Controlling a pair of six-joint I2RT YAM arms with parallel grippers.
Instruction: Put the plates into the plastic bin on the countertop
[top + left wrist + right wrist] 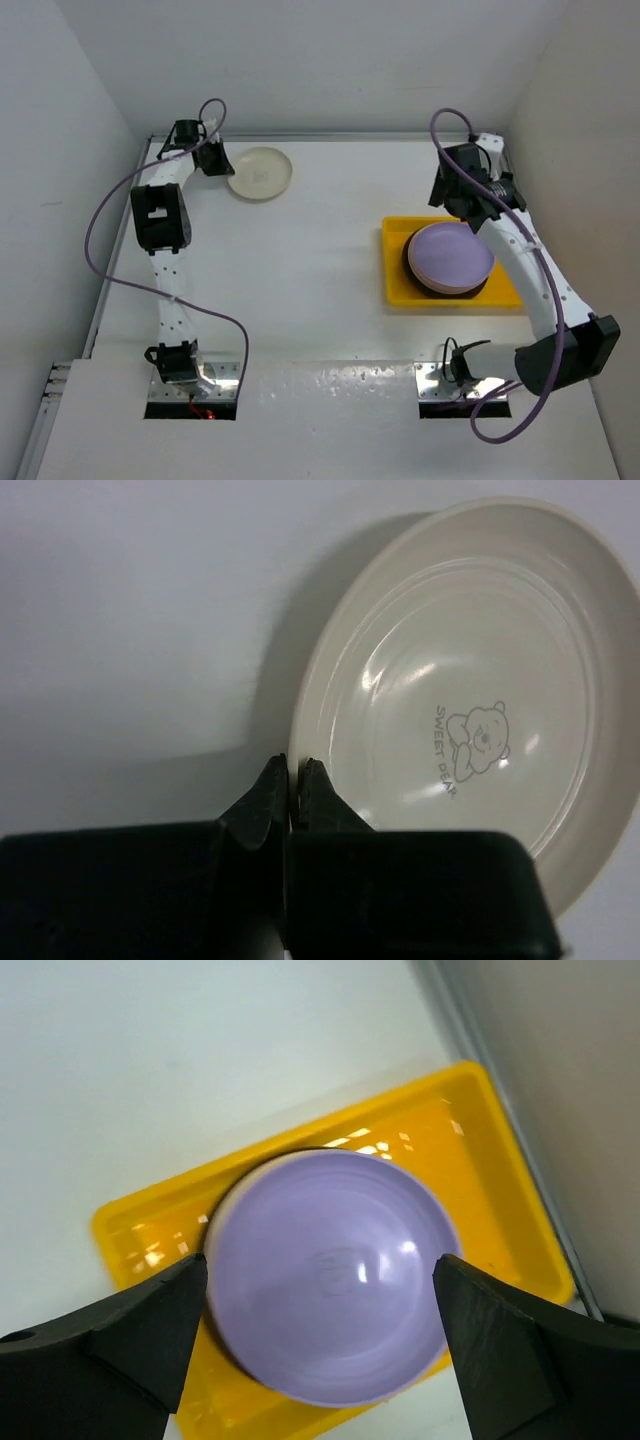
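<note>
A cream plate (pixel 260 173) with a bear print lies at the back left of the white countertop (pixel 300 270). My left gripper (pixel 212 158) is shut on its left rim; in the left wrist view the fingers (pixel 296 780) pinch the edge of the cream plate (pixel 470 690). The yellow plastic bin (pixel 396 265) sits at the right and holds a stack of plates with a lilac plate (pixel 450 256) on top and a dark-rimmed one below. My right gripper (pixel 462 205) is open and empty above the bin's far edge; its wrist view shows the lilac plate (pixel 330 1275) in the bin (pixel 480 1140) between the open fingers.
White walls close in the counter on the left, back and right. A thin metal edge (pixel 520 1150) runs beside the bin on the right. The arm bases sit at the near edge.
</note>
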